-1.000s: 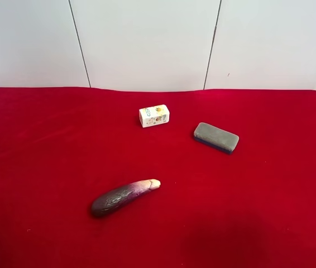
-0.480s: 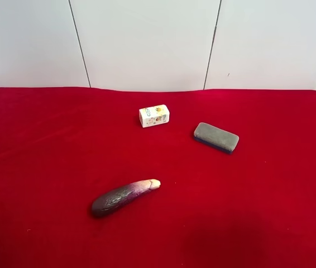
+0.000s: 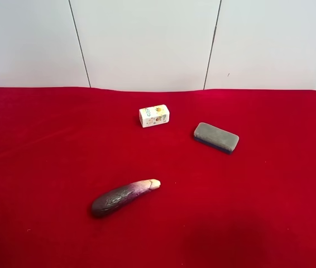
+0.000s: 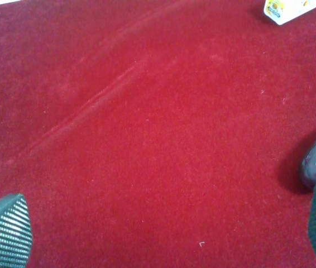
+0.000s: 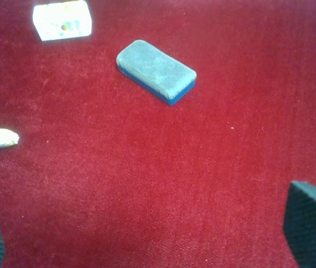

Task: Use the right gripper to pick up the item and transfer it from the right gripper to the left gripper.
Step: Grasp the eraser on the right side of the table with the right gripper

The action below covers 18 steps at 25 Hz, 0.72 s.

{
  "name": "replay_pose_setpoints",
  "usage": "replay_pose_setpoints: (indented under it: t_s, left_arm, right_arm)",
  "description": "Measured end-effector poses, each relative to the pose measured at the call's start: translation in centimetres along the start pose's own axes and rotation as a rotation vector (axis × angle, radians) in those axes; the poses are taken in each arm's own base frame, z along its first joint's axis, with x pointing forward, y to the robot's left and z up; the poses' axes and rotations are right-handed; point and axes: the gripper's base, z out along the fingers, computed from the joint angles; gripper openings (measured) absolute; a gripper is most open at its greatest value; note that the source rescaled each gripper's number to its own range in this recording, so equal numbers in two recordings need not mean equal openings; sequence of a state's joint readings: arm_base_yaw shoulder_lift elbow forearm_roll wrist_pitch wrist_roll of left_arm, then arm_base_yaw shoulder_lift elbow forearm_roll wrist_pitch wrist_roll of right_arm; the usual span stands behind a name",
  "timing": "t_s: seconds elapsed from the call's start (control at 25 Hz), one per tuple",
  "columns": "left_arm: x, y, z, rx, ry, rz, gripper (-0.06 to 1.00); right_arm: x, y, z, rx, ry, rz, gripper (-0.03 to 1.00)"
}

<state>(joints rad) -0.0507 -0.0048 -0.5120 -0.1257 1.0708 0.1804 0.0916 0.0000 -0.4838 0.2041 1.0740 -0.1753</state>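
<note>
Lying flat on the red tabletop (image 3: 46, 145), right of centre in the exterior high frame, the item (image 3: 216, 137) is resting grey side up. Nothing is touching it, and it is sitting well apart from the white carton (image 3: 154, 115) and the eggplant (image 3: 123, 197).

Entry, the right end effector (image 5: 149, 234): its fingers are standing wide apart, gripping nothing. It is hovering over the cloth with the item ahead of it, not between the fingers.

Entry, the left end effector (image 4: 163, 229): it is likewise spread and gripping nothing, hanging over bare cloth near the eggplant's dark end.

Progress, as judged: nothing is being carried. Pickup, lift and handover are all waiting to be done.
</note>
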Motion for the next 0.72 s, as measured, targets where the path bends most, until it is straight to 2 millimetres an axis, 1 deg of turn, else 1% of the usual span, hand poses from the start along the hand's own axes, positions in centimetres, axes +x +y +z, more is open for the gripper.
replay_pose_setpoints:
  t_s: [0.28,0.44,0.52,0.6,0.72]
  left_arm:
    - [0.0,0.0,0.0,0.000,0.000,0.000,1.00]
    - [0.0,0.0,0.0,0.000,0.000,0.000,1.00]
    - [0.0,0.0,0.0,0.000,0.000,0.000,1.00]
    - [0.0,0.0,0.0,0.000,0.000,0.000,1.00]
    - [0.0,0.0,0.0,0.000,0.000,0.000,1.00]
  right_arm:
    - [0.0,0.0,0.0,-0.001,0.001,0.001,1.00]
    - [-0.5,-0.1,0.7,-0.012,0.053,0.035,1.00]
    - [-1.3,-0.2,0.9,-0.018,0.090,0.045,1.00]
    - [-2.7,-0.2,0.8,-0.020,0.114,0.047,1.00]
    - [-5.1,-0.7,1.2,-0.006,0.167,0.044,1.00]
